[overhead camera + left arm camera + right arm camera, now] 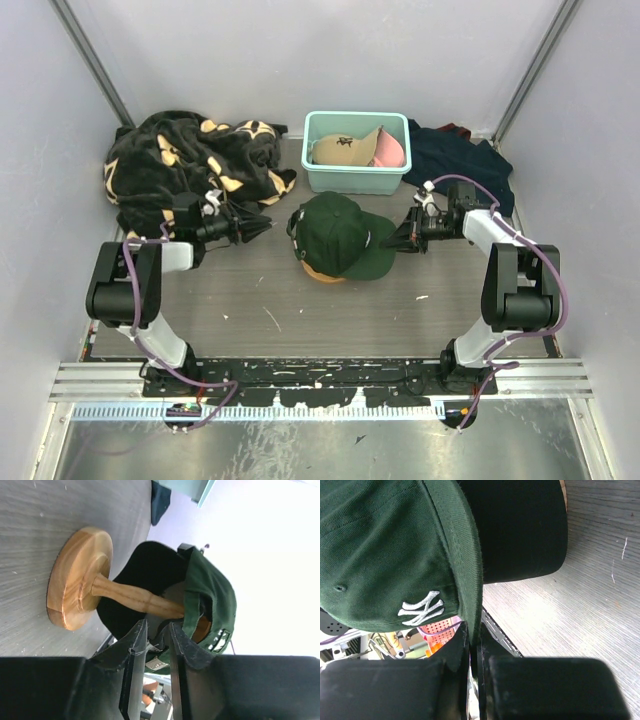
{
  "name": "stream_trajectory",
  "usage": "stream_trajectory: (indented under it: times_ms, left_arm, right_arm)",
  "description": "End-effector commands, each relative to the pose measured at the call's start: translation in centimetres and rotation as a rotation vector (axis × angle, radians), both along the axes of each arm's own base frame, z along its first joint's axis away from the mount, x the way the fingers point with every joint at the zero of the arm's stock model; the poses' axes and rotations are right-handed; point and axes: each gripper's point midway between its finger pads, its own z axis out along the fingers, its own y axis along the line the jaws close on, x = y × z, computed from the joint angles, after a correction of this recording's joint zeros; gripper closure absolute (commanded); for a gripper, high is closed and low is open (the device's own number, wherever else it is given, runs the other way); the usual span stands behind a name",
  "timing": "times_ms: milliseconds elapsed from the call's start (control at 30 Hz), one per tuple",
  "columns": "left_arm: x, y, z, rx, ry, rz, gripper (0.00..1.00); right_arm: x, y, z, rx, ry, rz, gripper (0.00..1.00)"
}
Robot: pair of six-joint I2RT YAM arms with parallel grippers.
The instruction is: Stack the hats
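The dark green cap (340, 232) sits on a wooden stand (80, 580) mid-table. My right gripper (393, 240) is shut on the green cap's brim (465, 555), which runs between its fingers (474, 630); the brim's underside is black. My left gripper (262, 228) is open and empty, just left of the cap, its fingertips (157, 625) near the green cap's back strap. The tan cap (340, 148) and the pink cap (392, 150) lie in the teal bin (355, 182).
A black blanket with tan flower marks (190, 160) is heaped at the back left. A dark navy cloth (455, 160) lies at the back right beside the bin. White walls enclose the table on three sides.
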Motion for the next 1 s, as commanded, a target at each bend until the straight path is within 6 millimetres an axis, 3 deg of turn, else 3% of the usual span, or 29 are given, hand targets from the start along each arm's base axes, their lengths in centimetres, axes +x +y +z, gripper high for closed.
stream_trajectory:
  times_ms: [0, 200, 400, 500, 967]
  left_arm:
    - [0.4, 1.2, 0.6, 0.061, -0.032, 0.003, 0.65]
    - [-0.3, 0.8, 2.6, 0.043, -0.096, -0.047, 0.53]
    - [-1.3, -1.2, 5.8, 0.084, -0.216, -0.167, 0.36]
    - [-1.7, -1.8, 6.3, 0.107, -0.245, -0.206, 0.3]
    - [-3.2, -2.7, 3.8, 0.215, -0.226, -0.279, 0.3]
  right_arm:
    - [0.0, -3.1, -5.2, -0.306, 0.022, -0.051, 0.99]
    - [0.2, -3.0, -4.6, -0.3, 0.012, -0.053, 0.99]
    - [0.1, -2.8, -4.3, -0.293, 0.007, -0.047, 0.99]
    - [0.2, -2.7, -4.2, -0.288, 0.005, -0.047, 0.99]
    - [0.6, -2.4, -3.4, -0.261, -0.012, -0.049, 0.99]
